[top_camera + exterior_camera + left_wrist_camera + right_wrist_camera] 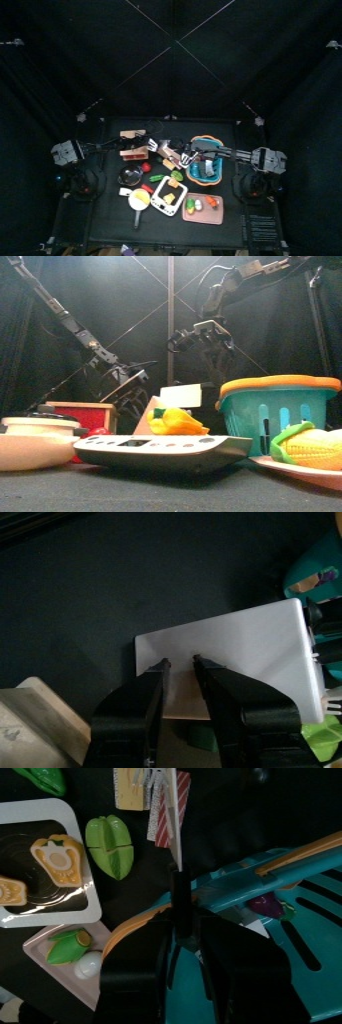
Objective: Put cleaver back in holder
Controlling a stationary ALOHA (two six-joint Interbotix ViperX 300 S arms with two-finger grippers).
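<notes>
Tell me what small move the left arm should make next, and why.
Probably close the left claw on the cleaver. The right claw holds the cleaver, the left claw is open at the edge of its pale blade, and the wooden block sits close beside the left claw, so a short carry would then look enough.

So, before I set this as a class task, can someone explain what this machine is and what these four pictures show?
It is a robot with two black arms, each ending in a two-jawed gripper, working at a small black table inside black curtains. One picture looks straight down from high above, one looks level from the table's front edge, and two come from cameras on the arms' wrists. The right gripper holds a toy cleaver with a pale flat blade. The right gripper hangs over a teal basket. Also on the table are a tan wooden holder and a white tray of toy food.
</notes>
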